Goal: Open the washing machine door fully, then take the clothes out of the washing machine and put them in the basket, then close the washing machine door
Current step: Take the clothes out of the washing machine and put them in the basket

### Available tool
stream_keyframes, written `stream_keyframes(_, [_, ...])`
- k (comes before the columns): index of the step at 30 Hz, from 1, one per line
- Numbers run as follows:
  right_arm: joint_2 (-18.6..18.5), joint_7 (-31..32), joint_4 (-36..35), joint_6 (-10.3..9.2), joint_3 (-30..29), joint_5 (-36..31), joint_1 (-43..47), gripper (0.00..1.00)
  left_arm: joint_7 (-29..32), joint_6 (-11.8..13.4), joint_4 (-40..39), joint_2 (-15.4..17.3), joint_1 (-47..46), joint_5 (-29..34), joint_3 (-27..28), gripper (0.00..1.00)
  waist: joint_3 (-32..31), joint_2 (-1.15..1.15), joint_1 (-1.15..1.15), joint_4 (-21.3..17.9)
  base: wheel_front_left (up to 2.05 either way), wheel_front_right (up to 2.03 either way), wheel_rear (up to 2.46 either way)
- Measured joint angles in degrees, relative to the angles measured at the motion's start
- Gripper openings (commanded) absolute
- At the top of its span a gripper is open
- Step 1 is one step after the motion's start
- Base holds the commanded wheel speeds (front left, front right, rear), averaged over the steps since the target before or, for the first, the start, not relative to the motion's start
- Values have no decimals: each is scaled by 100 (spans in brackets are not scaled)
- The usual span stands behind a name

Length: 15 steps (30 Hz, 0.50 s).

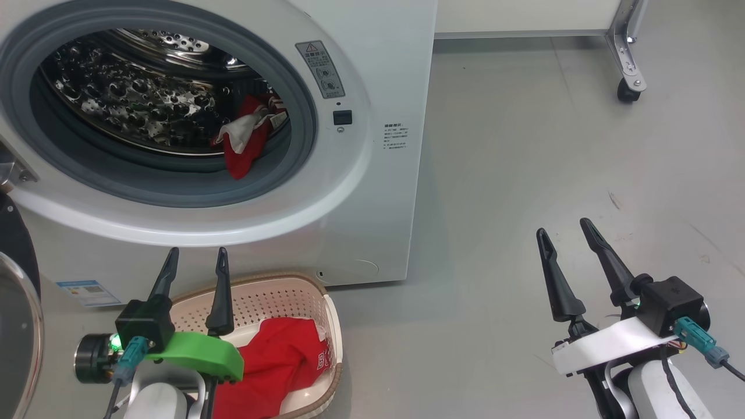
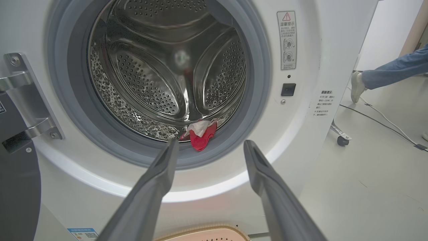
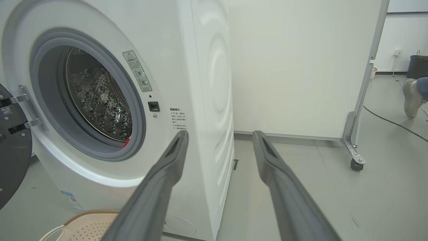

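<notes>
Left gripper (image 1: pixel 197 251) and right gripper (image 1: pixel 563 227) hover empty, jaws spread. One red jersey (image 1: pixel 279 361) lies in the basket (image 1: pixel 327 298); a second jersey (image 1: pixel 244 148) awaits in the drum (image 1: pixel 134 105).

I see my right tool (image 3: pixel 220 135) with fingers spread and nothing between them, aimed at the washing machine (image 3: pixel 200 67) front corner. Its door (image 3: pixel 13 160) stands open at left. Red clothes (image 3: pixel 125 143) peek over the drum's lip, above the basket (image 3: pixel 83 224).
</notes>
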Motion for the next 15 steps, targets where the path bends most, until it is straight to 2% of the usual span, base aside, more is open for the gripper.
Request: stream_keyframes(15, [3, 0, -43, 0, -1, 0, 0, 100, 0, 94, -145, 3, 58, -59, -31, 100, 49, 0, 0, -10, 0, 0, 0])
